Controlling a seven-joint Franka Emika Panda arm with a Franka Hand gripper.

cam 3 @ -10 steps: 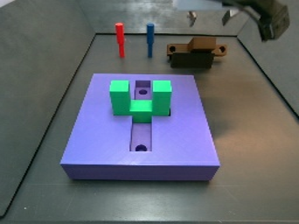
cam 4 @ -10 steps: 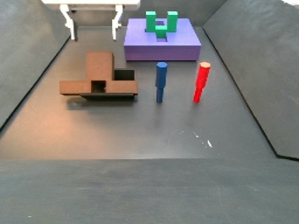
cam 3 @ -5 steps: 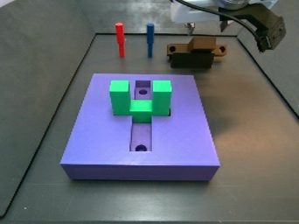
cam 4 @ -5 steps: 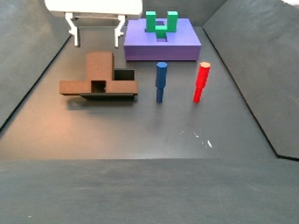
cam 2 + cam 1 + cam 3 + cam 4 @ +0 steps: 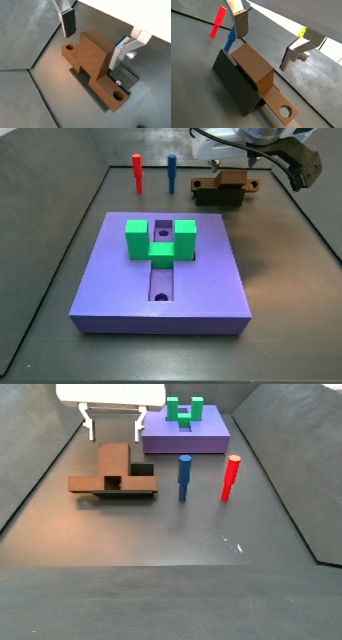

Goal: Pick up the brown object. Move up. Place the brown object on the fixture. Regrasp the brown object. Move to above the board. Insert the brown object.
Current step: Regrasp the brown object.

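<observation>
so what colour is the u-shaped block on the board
Green; the U-shaped block shows best in a side view.

Matt plastic, bare metal

We see the gripper (image 5: 93, 37) above the matt brown object (image 5: 95, 55), its fingers (image 5: 296, 51) brushed silver metal; the board (image 5: 107, 278) looks smooth.

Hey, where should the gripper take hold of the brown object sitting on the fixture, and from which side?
Probably from above. The brown object rests on the fixture with its thick middle block standing up and flat holed ends sticking out. The open gripper hovers over it, fingers either side, so close on the block's two flat side faces.
</observation>
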